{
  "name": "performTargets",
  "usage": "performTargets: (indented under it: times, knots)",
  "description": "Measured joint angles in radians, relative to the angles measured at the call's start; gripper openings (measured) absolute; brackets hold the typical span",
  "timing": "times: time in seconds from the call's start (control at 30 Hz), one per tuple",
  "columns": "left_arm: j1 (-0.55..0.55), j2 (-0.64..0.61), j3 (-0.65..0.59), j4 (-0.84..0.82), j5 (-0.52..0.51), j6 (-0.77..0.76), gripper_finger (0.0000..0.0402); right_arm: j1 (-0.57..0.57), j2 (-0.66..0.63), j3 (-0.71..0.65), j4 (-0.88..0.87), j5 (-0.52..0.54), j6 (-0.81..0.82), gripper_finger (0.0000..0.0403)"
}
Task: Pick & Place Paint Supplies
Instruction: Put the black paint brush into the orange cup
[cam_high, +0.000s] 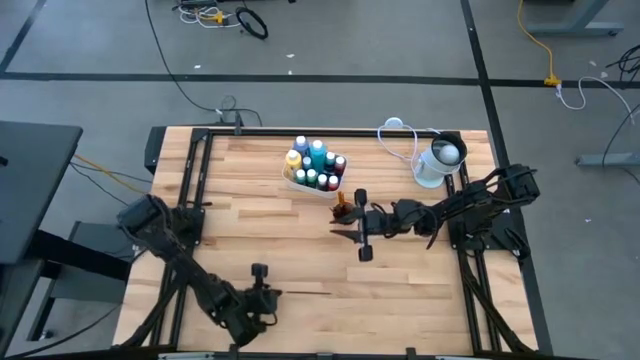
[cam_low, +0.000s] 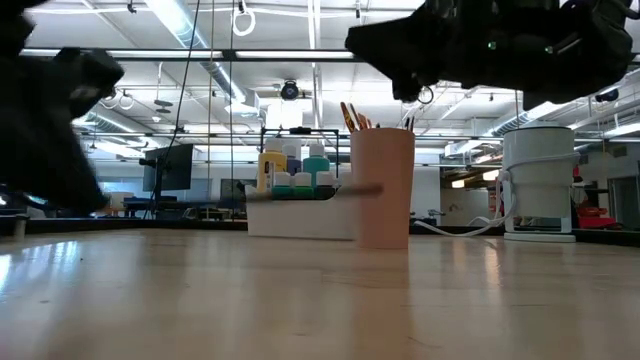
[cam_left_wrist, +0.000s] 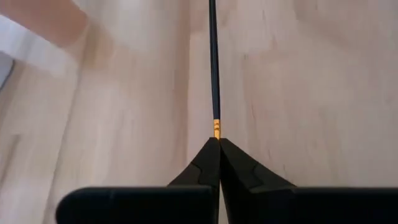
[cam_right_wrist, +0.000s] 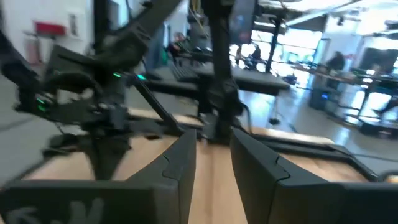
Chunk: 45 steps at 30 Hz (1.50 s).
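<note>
**Left tool pinched on a loose brush; cup and tray wait across the desk**

From above, I have the left tool (cam_high: 262, 292) low at the near edge of the desk (cam_high: 420, 275), with a thin dark brush (cam_high: 305, 293) held clear of the surface and running out from its tips toward the right. The right tool (cam_high: 361, 228) hangs mid-desk, just beside the orange cup (cam_high: 343, 209). Behind the cup sits a white tray (cam_high: 291, 175) packed with small white-capped bottles (cam_high: 317, 166) in blue, teal, yellow and red-brown. A white round container (cam_high: 437, 163) with a cable stands at the far right, apart from the supplies.

At desk height, the cup (cam_low: 382, 187) holds several brushes (cam_low: 351, 116), their tips poking above the rim, and the tray (cam_low: 300, 214) sits just behind it with the bottles upright inside.

Through the left wrist camera, my fingers (cam_left_wrist: 239, 177) are closed tight on the very end of the brush (cam_left_wrist: 214, 68), just past its gold band. That worries me: a grip this near the end could let the brush pivot or slip out as I move, and its long free end could knock the cup over.

Through the right wrist camera, the right tool's fingers (cam_right_wrist: 180, 165) stand part-way apart, holding nothing.
</note>
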<state>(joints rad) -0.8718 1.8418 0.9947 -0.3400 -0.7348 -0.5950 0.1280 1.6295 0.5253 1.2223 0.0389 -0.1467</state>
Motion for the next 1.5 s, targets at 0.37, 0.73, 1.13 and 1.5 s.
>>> performTargets:
  times: [0.37, 0.73, 1.13, 1.5]
  knots:
    - [0.111, -0.013, 0.000, -0.057, 0.024, 0.232, 0.0003, 0.009, 0.000, 0.095, -0.236, -0.240, 0.068, 0.0105]
    - [0.168, -0.014, 0.002, 0.120, -0.258, 0.866, 0.0002, 0.021, 0.000, 0.387, -1.054, -0.157, 0.163, 0.0110]
    - [0.188, -0.016, 0.004, 0.635, -0.438, 1.744, 0.0002, 0.014, 0.000, 0.498, -1.205, -0.362, 0.507, 0.0195]
    - [0.226, -0.016, 0.004, 0.707, -0.414, 1.969, 0.0002, 0.009, 0.000, 0.498, -1.190, -0.433, 0.637, 0.0204]
